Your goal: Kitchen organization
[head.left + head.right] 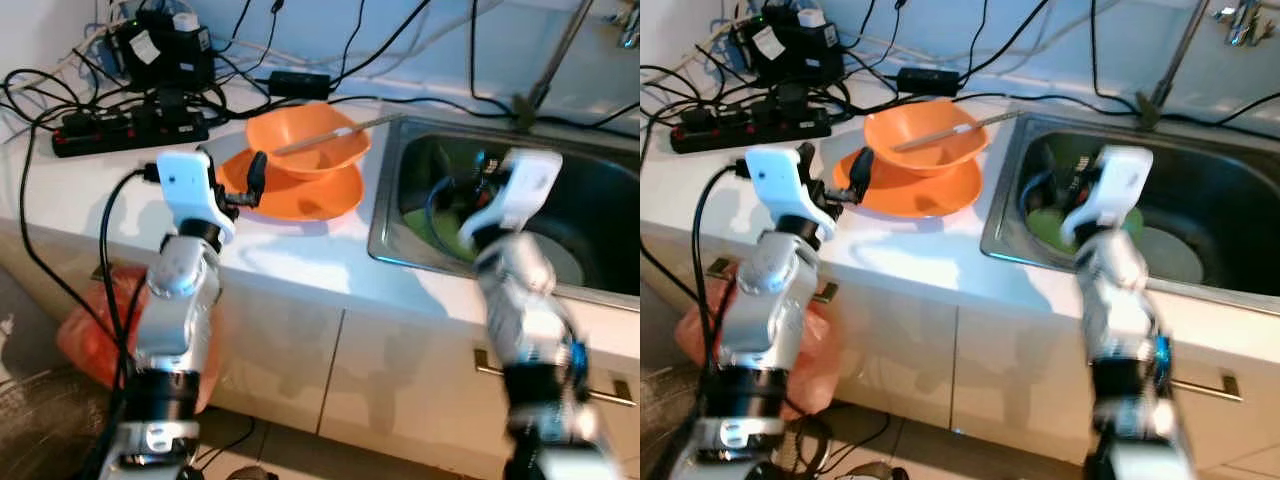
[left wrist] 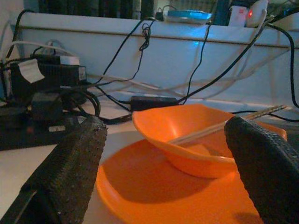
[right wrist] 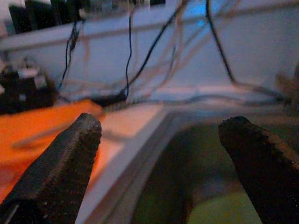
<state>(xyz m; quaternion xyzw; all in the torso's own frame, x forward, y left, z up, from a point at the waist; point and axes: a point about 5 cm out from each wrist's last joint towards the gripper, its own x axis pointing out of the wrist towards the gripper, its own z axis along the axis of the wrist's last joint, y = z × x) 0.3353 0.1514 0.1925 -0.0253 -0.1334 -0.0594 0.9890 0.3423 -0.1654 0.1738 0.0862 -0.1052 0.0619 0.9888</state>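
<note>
The right arm [image 1: 525,300] is motion-blurred in the right half of the frame, and it covers part of the green item [image 1: 440,228] lying in the sink [image 1: 385,235]. The sink is cut off by the right edge. The right end effector [image 3: 159,154] view is soft throughout; the orange shapes at its left edge cannot be resolved. The orange plate [image 2: 154,196] runs off the bottom edge of the left wrist view. The red bag [image 1: 85,335] below the tabletop [image 1: 300,265] is partly hidden behind the left arm [image 1: 180,300].

A black power strip [image 1: 130,128] lies on the white worktop [image 1: 300,260] at ten o'clock, tangled in black cables [image 1: 60,90]. A black adapter brick [image 1: 292,83] sits at twelve. Below, at eight o'clock, an orange-red bag [image 1: 85,335] slumps against the cabinet doors [image 1: 290,360].
</note>
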